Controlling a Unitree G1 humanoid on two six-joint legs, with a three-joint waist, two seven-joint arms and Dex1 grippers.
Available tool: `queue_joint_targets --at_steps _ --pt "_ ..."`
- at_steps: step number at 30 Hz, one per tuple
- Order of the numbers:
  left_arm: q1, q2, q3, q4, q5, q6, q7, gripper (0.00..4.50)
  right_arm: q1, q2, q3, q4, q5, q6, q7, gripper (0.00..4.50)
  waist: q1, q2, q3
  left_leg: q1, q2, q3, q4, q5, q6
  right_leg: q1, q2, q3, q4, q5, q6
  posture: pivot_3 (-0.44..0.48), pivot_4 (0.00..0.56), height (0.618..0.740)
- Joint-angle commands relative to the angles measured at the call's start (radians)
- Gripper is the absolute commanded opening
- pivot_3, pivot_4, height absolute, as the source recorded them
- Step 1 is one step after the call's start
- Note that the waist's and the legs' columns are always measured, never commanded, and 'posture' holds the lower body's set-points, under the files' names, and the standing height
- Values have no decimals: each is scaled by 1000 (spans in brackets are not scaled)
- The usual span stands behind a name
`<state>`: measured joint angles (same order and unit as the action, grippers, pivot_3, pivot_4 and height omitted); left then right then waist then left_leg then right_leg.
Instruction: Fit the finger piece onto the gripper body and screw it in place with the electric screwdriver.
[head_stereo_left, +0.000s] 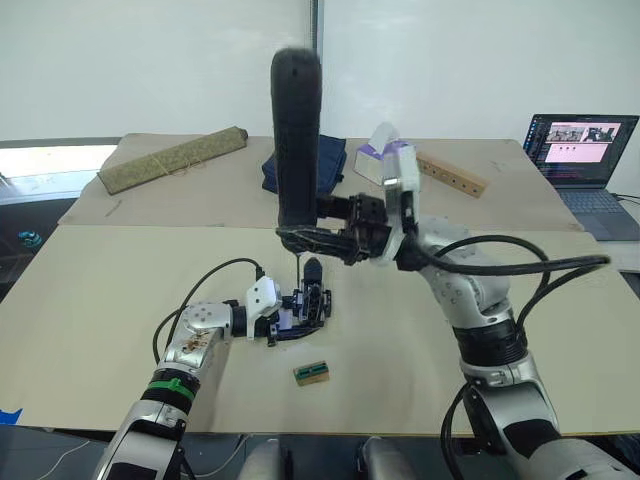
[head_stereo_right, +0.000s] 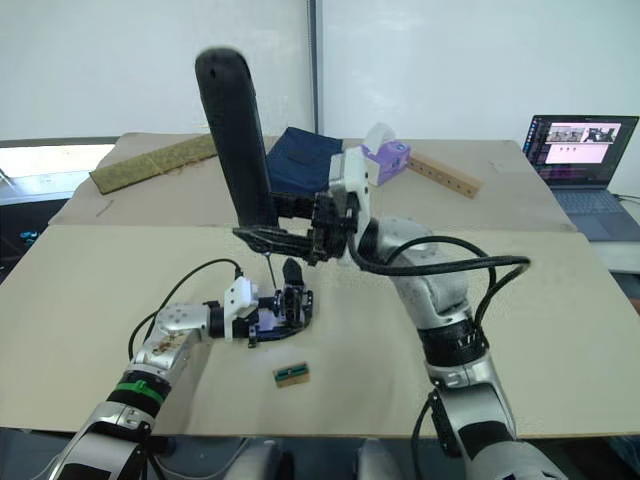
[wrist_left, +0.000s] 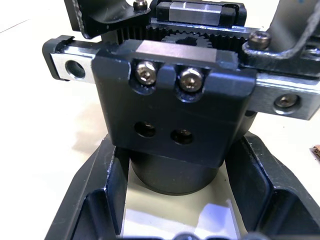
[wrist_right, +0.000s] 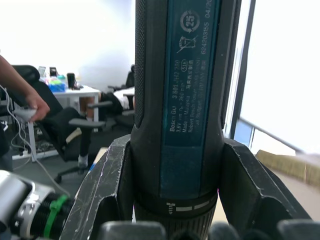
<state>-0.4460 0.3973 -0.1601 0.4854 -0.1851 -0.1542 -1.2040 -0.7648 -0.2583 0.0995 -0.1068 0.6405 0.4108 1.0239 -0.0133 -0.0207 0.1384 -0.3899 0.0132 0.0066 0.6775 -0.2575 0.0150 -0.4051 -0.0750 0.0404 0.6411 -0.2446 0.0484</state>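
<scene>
The right tool is clenched around the thick, matte blue-black cylindrical electric screwdriver, holding it upright with its thin metal bit pointing down at the small black mechanical gripper body. That blocky body, with gear teeth, steel rails and shiny hex screws, stands on the pale tan surface, its round dark base clamped between the ribbed black fingers of the left tool. The black tapered finger piece sits on top. A small green-and-brown rectangular block lies nearby.
</scene>
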Motion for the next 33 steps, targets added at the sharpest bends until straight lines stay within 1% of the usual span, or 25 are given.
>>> queue_joint_targets --at_steps 1,4,6,8,9,11,14,15,18,21,23,25,27,29,30,33 --pt "25 -3 -19 -3 3 46 -10 2285 -17 2 -37 -58 43 -31 28 1931 -1 0 0 0 0 0 0 0 0 0 0 0 0 0 0 0 150 740" --pt "21 0 -12 -4 8 66 11 2285 -20 2 -48 -75 59 -31 36 1931 0 0 0 0 0 0 0 0 0 0 0 0 0 0 0 0 150 740" --pt "21 4 -4 1 17 58 32 3356 -32 4 -63 -100 88 -16 31 1931 0 0 0 0 0 0 0 0 0 0 0 0 0 0 0 0 150 740" --pt "27 17 0 5 21 44 31 4213 -62 11 -100 -147 189 58 -8 1931 0 0 0 0 0 0 0 0 0 0 0 0 0 0 0 0 150 740" --pt "30 25 8 6 20 33 34 4456 -85 12 -121 -167 241 91 -39 1931 -1 0 0 0 0 0 0 0 0 0 0 0 0 0 0 0 150 740" --pt "44 46 26 -6 -1 38 17 4456 -116 -16 -145 -202 297 141 -63 1931 -4 1 0 0 1 0 0 0 0 0 0 0 1 0 0 0 150 740" --pt "86 105 64 -36 -37 29 -23 4456 -107 -115 -187 -239 331 198 -61 1931 -11 0 0 1 3 -1 -2 0 0 -1 0 0 0 0 -1 0 150 740" --pt "101 127 84 -44 -53 27 -33 4456 -80 -158 -203 -247 327 204 -53 1931 -14 0 0 1 3 -2 -3 0 0 0 0 0 0 0 -1 0 150 740" --pt "150 193 148 -64 -119 19 -93 4456 21 -280 -246 -274 295 194 -16 1931 -15 0 1 1 3 -2 -4 0 0 0 -1 0 -1 -1 -2 0 150 740" --pt "190 238 192 -83 -168 10 -151 4456 99 -348 -283 -293 288 175 -9 1931 -16 3 4 0 3 -1 -4 0 0 -2 -3 1 -1 -1 -2 0 150 740" --pt "231 275 250 -106 -221 -40 -216 4456 206 -433 -330 -314 262 168 31 1931 -10 3 5 -2 3 0 -4 0 0 -4 -3 1 -1 -1 -2 0 150 740" --pt "283 317 305 -147 -274 -35 -264 4456 369 -489 -393 -336 217 122 80 1931 -2 1 6 -5 3 -1 -4 0 0 -5 -3 0 -3 -1 -2 0 150 740" --pt "321 344 329 -182 -300 -19 -287 4456 475 -504 -431 -345 192 78 100 1931 3 1 6 -9 3 -3 -4 0 0 -8 -3 -1 -5 -1 -2 0 150 740" --pt "360 362 342 -239 -319 -3 -298 4456 544 -493 -456 -357 175 38 95 1931 3 3 7 -15 2 -1 -2 0 0 -15 -5 0 -2 0 -1 0 150 740" --pt "375 364 346 -273 -334 15 -295 4456 562 -482 -459 -369 173 25 84 1931 2 4 7 -17 2 0 1 0 0 -17 -5 1 -1 0 0 0 150 740" --pt "404 355 340 -370 -356 49 -284 4456 566 -451 -438 -413 190 9 45 1931 -3 4 8 -16 2 2 1 1 1 -16 -5 2 0 1 0 0 150 740"
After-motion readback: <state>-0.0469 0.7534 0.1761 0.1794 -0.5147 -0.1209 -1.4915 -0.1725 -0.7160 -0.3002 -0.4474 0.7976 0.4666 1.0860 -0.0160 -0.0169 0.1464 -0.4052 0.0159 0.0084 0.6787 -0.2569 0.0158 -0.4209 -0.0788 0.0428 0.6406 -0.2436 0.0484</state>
